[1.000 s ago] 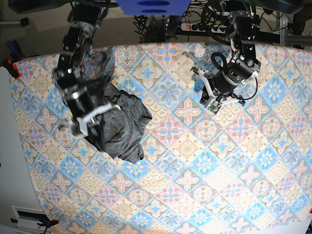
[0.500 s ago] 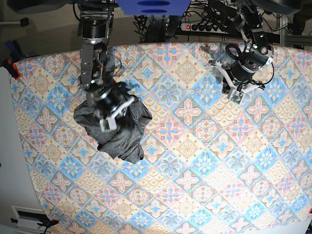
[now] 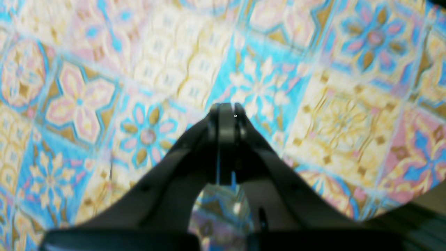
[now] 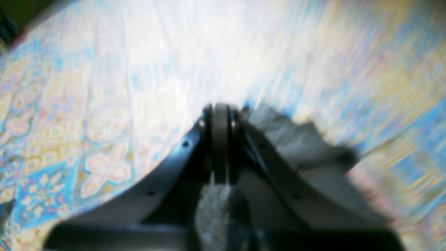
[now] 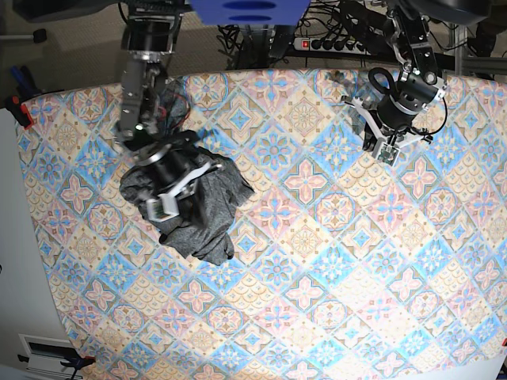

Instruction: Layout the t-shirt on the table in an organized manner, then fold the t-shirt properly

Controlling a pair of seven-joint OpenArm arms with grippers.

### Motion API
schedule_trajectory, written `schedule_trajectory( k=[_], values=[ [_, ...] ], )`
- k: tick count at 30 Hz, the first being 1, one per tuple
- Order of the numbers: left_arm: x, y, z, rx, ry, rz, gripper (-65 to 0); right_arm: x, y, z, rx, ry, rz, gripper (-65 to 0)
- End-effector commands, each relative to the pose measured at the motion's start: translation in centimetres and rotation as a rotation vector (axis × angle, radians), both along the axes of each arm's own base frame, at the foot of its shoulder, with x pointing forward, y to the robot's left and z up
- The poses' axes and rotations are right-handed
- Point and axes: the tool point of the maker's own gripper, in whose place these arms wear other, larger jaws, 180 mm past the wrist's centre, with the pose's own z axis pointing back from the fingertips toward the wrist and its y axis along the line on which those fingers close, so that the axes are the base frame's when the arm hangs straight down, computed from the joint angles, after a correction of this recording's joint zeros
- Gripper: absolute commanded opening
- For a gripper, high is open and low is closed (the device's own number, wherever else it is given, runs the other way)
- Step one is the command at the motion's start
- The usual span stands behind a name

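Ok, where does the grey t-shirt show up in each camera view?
Base: the t-shirt lies bunched at left centre, under the right tool.
Right wrist: grey cloth right of and below the shut tool.
Left wrist: not in it.
Shared landmark: the table with its tile-pattern cloth.

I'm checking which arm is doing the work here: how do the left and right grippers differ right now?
The right gripper is shut above the t-shirt, with nothing between its jaws; the left gripper is shut on nothing too. The right gripper sits over the crumpled t-shirt on the base view's left; the left gripper hangs over bare table at that view's upper right, well apart from the cloth. Both have their jaws closed.
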Motion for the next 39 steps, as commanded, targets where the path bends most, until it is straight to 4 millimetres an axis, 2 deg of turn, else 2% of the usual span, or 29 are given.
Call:
schedule_trajectory(
  k=[1,3,6,8,15,20,21,23,26,29,33,37,39],
  values=[
    [0.0,-0.4,0.8,-0.013,-0.037,-0.011,-65.0,-0.2,0.2,1.8,0.002,-0.047,0.008,-65.0],
    [-0.6,-0.7,0.7,-0.033,-0.053,-0.015,-65.0,-0.9,-0.6,2.3,-0.028,-0.041,-0.008,-65.0],
    [-1.7,-1.1,0.5,-0.058,-0.060,-0.018,-65.0,-2.1,-2.9,1.1,-0.047,-0.002,-0.069,-65.0],
    [-2.7,-1.3,0.2,-0.077,-0.061,-0.018,-65.0,-3.4,-5.1,-0.3,-0.062,0.044,-0.128,-65.0],
    [-6.7,-2.0,-0.6,-0.136,-0.042,-0.017,-65.0,-9.9,-12.1,-5.3,-0.127,0.233,-0.307,-65.0],
    [-9.5,-2.2,-1.6,-0.144,0.028,-0.015,-65.0,-12.2,-16.7,-5.3,-0.161,0.242,-0.437,-65.0],
    [-10.0,-2.2,-1.8,-0.144,0.044,-0.015,-65.0,-13.5,-17.4,-5.7,-0.162,0.260,-0.463,-65.0],
    [-11.0,-2.1,-2.6,-0.147,0.079,-0.007,-65.0,-15.6,-18.3,-6.3,-0.167,0.283,-0.499,-65.0],
    [-12.2,-2.5,-4.2,-0.162,0.135,-0.012,-65.0,-17.4,-19.2,-6.6,-0.181,0.303,-0.523,-65.0],
    [-14.8,-3.6,-7.5,-0.139,0.252,-0.055,-65.0,-19.9,-19.3,-8.3,-0.184,0.380,-0.527,-65.0],
    [-17.8,-5.6,-10.9,-0.155,0.328,-0.088,-65.0,-22.6,-19.5,-12.1,-0.145,0.500,-0.546,-65.0],
    [-21.6,-6.8,-14.8,-0.225,0.383,-0.039,-65.0,-27.5,-18.7,-18.0,-0.058,0.698,-0.581,-65.0],
    [-22.6,-7.0,-16.3,-0.247,0.405,-0.022,-65.0,-29.2,-17.9,-19.7,-0.009,0.744,-0.579,-65.0]
  ],
)
